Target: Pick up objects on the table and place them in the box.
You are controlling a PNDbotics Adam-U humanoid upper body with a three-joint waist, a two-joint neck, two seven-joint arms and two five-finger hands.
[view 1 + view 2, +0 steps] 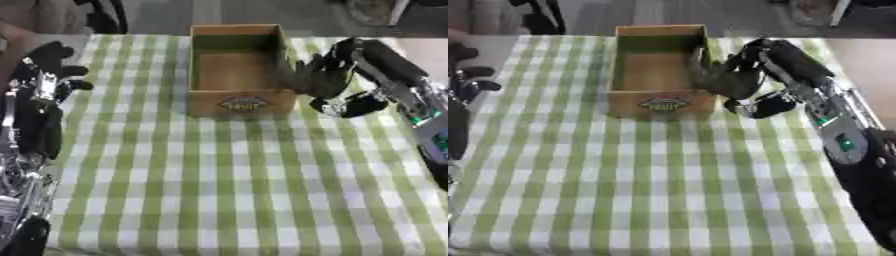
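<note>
The green checked cloth (227, 190) lies bare in front. The left eye view shows the left hand (48, 65) at the table's left edge, fingers relaxed and holding nothing; the right eye view shows only its fingertips. Farther back, the right hand (732, 75) moves at the wooden box's (662, 102) right wall, fingers closed on a dark object. The box looks empty; no loose object shows

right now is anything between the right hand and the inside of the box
The box's own right wall and the dark object the hand holds. The right hand sits just outside that wall, level with the box, whose top is open. The object reaches over the wall toward the inside. What the object is cannot be made out.
</note>
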